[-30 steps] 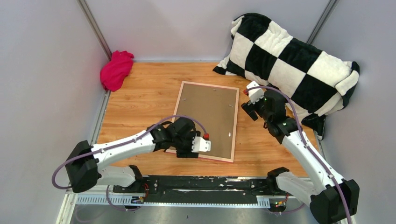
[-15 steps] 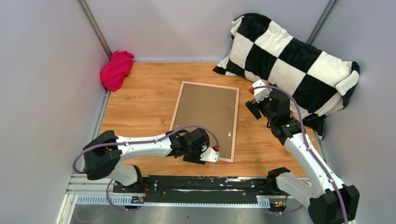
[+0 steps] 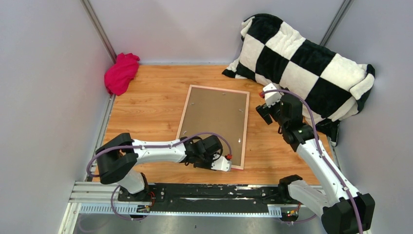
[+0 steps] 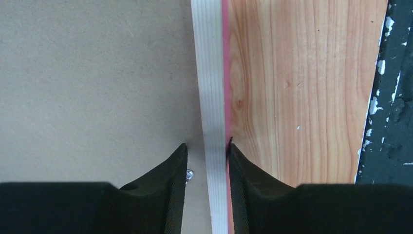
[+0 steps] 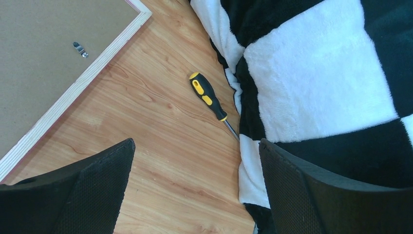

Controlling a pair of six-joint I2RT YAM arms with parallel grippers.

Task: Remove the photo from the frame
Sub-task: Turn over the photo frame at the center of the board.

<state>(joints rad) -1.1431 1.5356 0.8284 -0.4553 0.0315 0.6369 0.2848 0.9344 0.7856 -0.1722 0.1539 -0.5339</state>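
Pink-edged frame (image 4: 211, 92), rail straddled by left end effector (image 4: 207, 144)

Left tool (image 4: 206, 144) low, jaws narrow (not shut); right tool (image 5: 196, 142) raised, jaws wide.

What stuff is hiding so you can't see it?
- The photo: in every view the frame lies face down and its brown backing board covers it.
- Left gripper grip: in the left wrist view its fingers straddle the frame's rim; squeezing or not is unclear.
- Screwdriver tip: in the right wrist view it ends at the checkered cushion, perhaps tucked under.
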